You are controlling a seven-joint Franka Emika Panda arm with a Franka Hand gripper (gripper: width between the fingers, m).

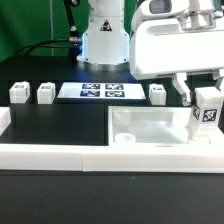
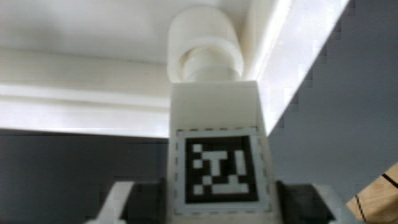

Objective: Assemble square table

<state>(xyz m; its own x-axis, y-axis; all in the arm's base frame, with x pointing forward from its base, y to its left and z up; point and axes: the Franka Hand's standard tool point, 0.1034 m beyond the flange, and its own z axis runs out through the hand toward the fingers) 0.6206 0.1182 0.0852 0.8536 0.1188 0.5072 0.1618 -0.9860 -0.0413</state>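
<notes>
My gripper (image 1: 204, 106) is at the exterior view's right, shut on a short white tagged leg (image 1: 207, 113) and holding it just above the right part of the white square tabletop (image 1: 150, 125). In the wrist view the leg (image 2: 217, 120) fills the middle, tag facing the camera, clamped between my two fingers (image 2: 125, 203), with the tabletop (image 2: 89, 60) behind it. Three more white legs lie on the black table behind: two (image 1: 17, 92) (image 1: 46, 93) at the exterior view's left and one (image 1: 158, 92) right of the marker board.
The marker board (image 1: 103, 91) lies flat at the back centre, in front of the arm's base (image 1: 105, 40). A long low white border wall (image 1: 60, 152) runs along the table's front, with an upright end (image 1: 4, 122) at the exterior view's left.
</notes>
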